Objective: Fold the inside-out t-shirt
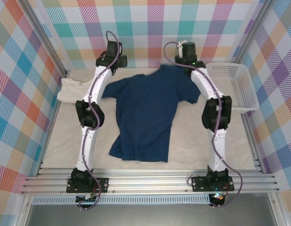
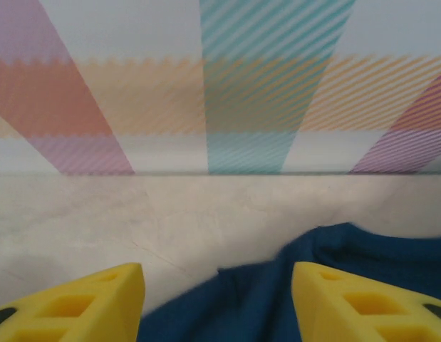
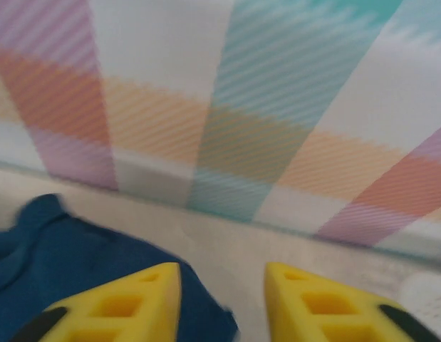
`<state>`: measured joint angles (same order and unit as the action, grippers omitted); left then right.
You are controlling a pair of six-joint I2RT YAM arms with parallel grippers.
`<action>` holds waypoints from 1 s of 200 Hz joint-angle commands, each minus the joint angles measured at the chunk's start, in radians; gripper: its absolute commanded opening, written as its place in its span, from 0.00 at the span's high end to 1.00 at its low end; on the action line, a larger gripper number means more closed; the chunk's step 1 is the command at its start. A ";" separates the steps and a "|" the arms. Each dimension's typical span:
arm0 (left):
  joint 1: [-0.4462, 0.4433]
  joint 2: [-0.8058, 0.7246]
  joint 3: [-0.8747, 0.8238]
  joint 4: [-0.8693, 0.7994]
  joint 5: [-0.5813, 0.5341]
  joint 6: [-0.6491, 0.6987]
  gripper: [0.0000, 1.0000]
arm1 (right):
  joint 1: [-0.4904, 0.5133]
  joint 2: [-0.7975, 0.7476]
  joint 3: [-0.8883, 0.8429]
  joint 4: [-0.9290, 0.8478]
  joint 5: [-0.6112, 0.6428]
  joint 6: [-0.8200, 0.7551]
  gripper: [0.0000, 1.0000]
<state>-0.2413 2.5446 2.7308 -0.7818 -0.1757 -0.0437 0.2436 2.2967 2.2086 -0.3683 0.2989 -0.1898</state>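
Left gripper (image 2: 216,285): yellow fingers (image 2: 85,303) stood spread, pinching nothing, over the shirt's edge.
Right gripper (image 3: 221,281): fingers spread, empty.
Navy t-shirt (image 1: 145,117): lay spread on the table (image 1: 192,150), between both arms.

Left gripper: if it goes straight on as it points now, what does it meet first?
Probably the checked back wall. The blue t-shirt lies lower, under the left gripper; depth is unclear.
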 commanded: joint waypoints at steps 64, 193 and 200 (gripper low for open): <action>-0.031 -0.780 -1.249 0.319 0.228 -0.292 0.38 | 0.144 -0.452 -0.691 -0.204 -0.402 0.334 0.50; -0.213 -1.062 -1.976 0.267 0.313 -0.402 0.62 | 0.068 -0.322 -0.900 -0.262 -0.388 0.528 0.54; -0.229 -1.063 -1.985 0.277 0.328 -0.408 0.67 | 0.056 -0.307 -0.883 -0.287 -0.369 0.526 0.54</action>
<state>-0.4320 1.4654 0.7792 -0.5251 0.0975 -0.4305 0.3405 1.9362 1.2736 -0.5652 -0.1783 0.3252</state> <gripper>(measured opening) 0.387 0.463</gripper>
